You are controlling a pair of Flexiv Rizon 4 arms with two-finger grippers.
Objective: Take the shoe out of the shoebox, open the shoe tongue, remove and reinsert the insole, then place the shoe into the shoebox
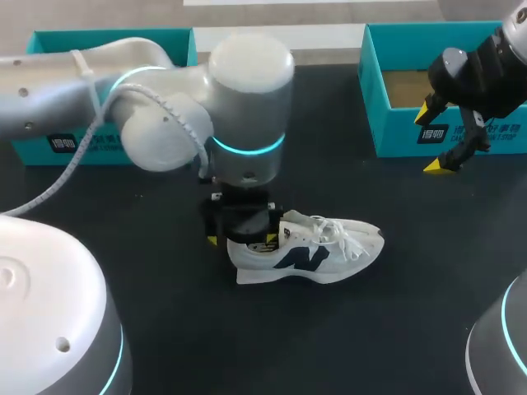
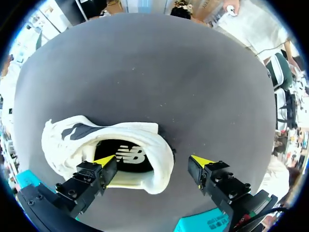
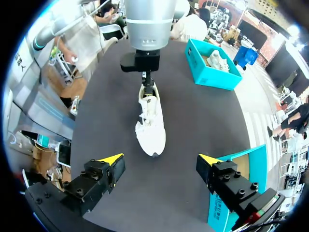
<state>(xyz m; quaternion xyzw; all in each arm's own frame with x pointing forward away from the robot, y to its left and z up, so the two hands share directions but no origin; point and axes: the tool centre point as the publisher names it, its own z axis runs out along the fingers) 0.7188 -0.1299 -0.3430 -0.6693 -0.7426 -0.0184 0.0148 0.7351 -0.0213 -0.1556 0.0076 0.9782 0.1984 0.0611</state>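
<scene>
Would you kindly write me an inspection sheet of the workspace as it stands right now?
Surface: dark table, no spills or marks seen.
Job's things: white shoe on the table, outside both boxes, dark insole showing in its opening. Right shoebox open, nothing seen in the part that shows.
Clutter: left shoebox holds a second shoe.
Grippers: left gripper open at the shoe's heel, one tip over the opening, the other outside. Right gripper open, in the air near the right shoebox.
Cables: white cable runs along the left arm, clear of the shoe.
Surroundings: nothing seen reaching over the table.
</scene>
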